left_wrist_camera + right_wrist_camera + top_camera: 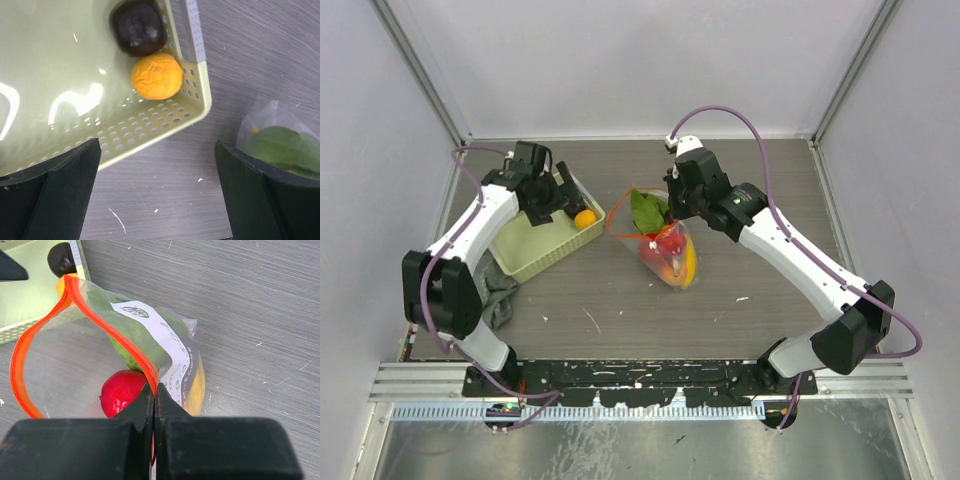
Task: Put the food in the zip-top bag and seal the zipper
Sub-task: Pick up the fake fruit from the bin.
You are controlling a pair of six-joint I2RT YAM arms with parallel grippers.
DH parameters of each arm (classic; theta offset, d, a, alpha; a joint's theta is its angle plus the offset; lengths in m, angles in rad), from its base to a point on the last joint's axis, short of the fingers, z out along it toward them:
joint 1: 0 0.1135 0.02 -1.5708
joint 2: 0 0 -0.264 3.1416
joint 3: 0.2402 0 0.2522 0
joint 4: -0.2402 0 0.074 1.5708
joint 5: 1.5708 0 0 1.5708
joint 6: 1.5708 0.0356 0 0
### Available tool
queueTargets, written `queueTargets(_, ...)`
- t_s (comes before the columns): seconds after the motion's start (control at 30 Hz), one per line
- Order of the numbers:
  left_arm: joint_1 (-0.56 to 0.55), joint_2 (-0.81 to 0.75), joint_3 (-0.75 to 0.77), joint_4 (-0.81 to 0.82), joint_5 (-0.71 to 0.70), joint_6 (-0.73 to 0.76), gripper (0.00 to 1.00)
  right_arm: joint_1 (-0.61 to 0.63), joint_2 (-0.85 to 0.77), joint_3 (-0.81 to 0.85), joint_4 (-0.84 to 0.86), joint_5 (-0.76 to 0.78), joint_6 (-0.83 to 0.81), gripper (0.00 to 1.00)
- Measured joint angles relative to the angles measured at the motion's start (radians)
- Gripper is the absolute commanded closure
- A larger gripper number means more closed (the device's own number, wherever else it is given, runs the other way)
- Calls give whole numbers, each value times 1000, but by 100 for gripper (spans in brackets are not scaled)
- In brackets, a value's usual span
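Several pieces of food show inside the zip-top bag (672, 262), which lies near the middle of the table (770, 170): a green leaf (646, 212) at the mouth end, red pieces (122, 391) below it and a yellow banana (198, 386) against the far wall of the bag. The zipper (30, 342) stands open in a wide orange loop, and its left bend reaches close to the corner of the mesh basket (150, 131). The right gripper (154, 388) has its jaws pressed together on the zipper's right-hand run, pinching the strip and the plastic beside the white label, and so holds that edge up off the table.

Bare table lies to the right of the bag and in front of it. On the left the gap between bag and basket is narrow. An orange piece (156, 76) sits in the basket's near corner, touching a dark brown piece (138, 27) behind it, both tight against the perforated wall. The left gripper (156, 145) hangs above that corner with its jaws spread wide and nothing between them. A grey cloth (498, 295) lies beside the basket's near-left edge
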Motion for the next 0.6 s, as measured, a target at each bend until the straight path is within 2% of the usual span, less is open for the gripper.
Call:
queueTargets(0.2,48,130,-11,59,79,-3,5,0,0,0,3,-11,0,100)
queueTargets(0.6,49,347,19,104,182,-5,8,0,-9,-13,10,-19,-8,100)
